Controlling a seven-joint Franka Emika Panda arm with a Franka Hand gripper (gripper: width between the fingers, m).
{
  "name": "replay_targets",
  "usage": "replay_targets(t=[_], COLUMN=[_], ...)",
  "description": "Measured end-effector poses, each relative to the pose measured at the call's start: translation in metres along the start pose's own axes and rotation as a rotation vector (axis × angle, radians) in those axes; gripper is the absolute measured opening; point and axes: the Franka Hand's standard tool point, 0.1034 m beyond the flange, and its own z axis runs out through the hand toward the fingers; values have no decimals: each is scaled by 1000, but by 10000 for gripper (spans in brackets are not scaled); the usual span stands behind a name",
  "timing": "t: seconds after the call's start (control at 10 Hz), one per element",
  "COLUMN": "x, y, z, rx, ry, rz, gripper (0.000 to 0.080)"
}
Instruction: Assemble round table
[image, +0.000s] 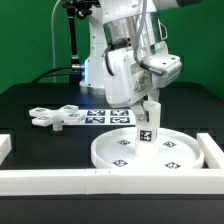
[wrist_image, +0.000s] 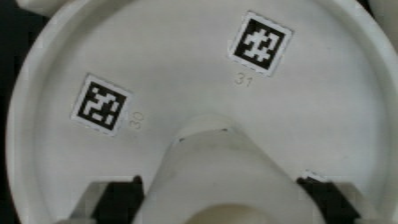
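The large round disc (image: 145, 151) lies flat on the table at the front, with several square tags on it. My gripper (image: 148, 108) is shut on the short cylindrical leg (image: 147, 124), holding it upright over the disc's middle; whether its lower end touches the disc I cannot tell. In the wrist view the leg (wrist_image: 221, 170) fills the space between the black fingertips (wrist_image: 118, 197), with the disc (wrist_image: 178, 60) and two of its tags beyond. The four-lobed cross base (image: 56, 116) stands on its short stem on the table at the exterior view's left.
White border rails run along the front (image: 60, 178) and at the exterior view's right (image: 213, 153). The marker board (image: 105, 115) lies behind the disc, near the arm's base. A green wall stands behind.
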Motion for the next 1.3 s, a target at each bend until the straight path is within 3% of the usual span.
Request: replay_targets(t=[0.3,0.7,0.9,1.0,1.1,1.2,1.3], x=[-1,2,2,1,1,-1,-4], y=[-4,-1,1,1,1,5,4], z=[-1,0,1,2,2,-1,-9], rx=[24,125,124,124,123,76,53], ry=[-20,-68,-69,-67,-67,-65,-67], rz=[152,400,385,370,365,269,143], gripper=[409,409,409,579,627,627,645])
